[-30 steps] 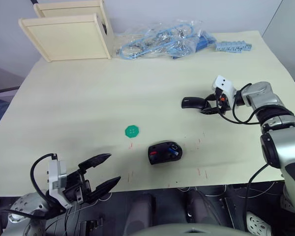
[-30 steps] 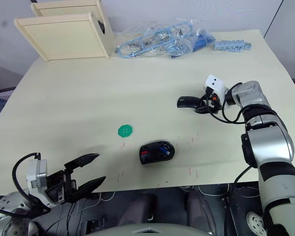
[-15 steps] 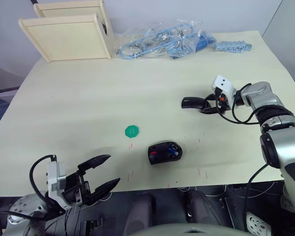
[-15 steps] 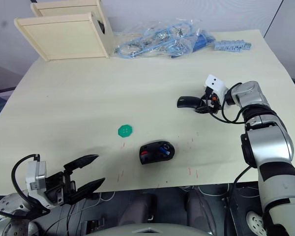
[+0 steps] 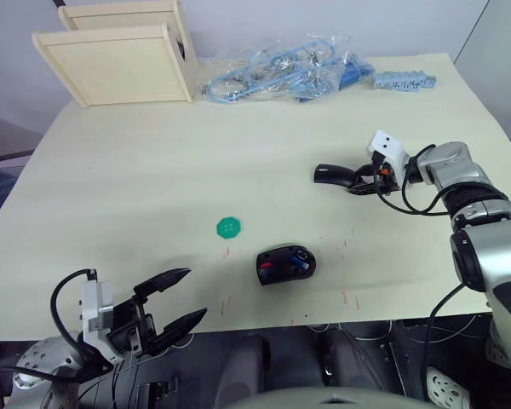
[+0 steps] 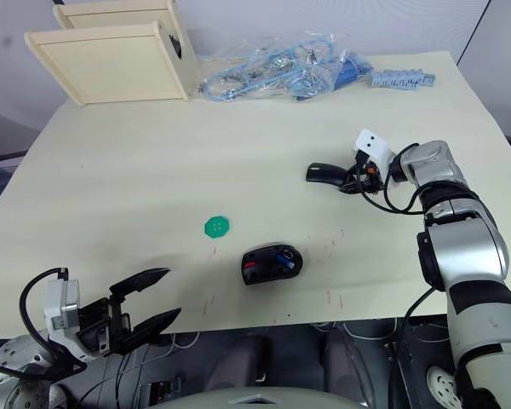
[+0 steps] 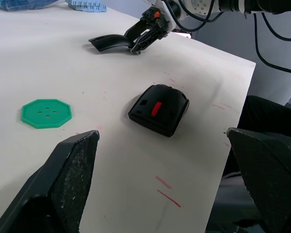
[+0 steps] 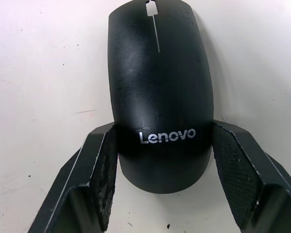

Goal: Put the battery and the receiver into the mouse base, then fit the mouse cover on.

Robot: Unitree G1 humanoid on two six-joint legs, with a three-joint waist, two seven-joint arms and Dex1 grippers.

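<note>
on the right side of the cream table (image 5: 153, 153), the right gripper (image 5: 358, 181) is lying low with its two black fingers either side of the mouse cover (image 5: 334, 175). in the right wrist view the cover (image 8: 157, 92) sits between the pads (image 8: 106, 174), glossy black with the lenovo lettering facing up, its rounded end tucked back between the fingers. the left pad looks pressed against its edge, the other one looks just about touching, so i'd call it grasping the cover, though not by much. the cover seems to rest on the tabletop, tilted a bit, and i can't tell if it's lifted at all.

the mouse base (image 5: 285, 263) is near the front edge of the table, roughly in the middle, well apart from the cover. it's lying inner side up with a red patch showing, and there's something small and blue in one of its recesses, which looks like the battery (image 5: 300, 259), but it's too tiny to be sure. can't make out the receiver.

the left gripper (image 5: 180, 297) hangs off the front left edge of the table, fingers spread wide with nothing between them, pointing toward the base.

a green octagonal disc (image 5: 229, 227) lies flat between the left gripper and the base, a bit further back. at the far edge there's a pile of clear bags with blue cables (image 5: 281, 72), a grey-blue strip of connectors (image 5: 404, 81) and two pale wooden boxes (image 5: 115, 60).
</note>
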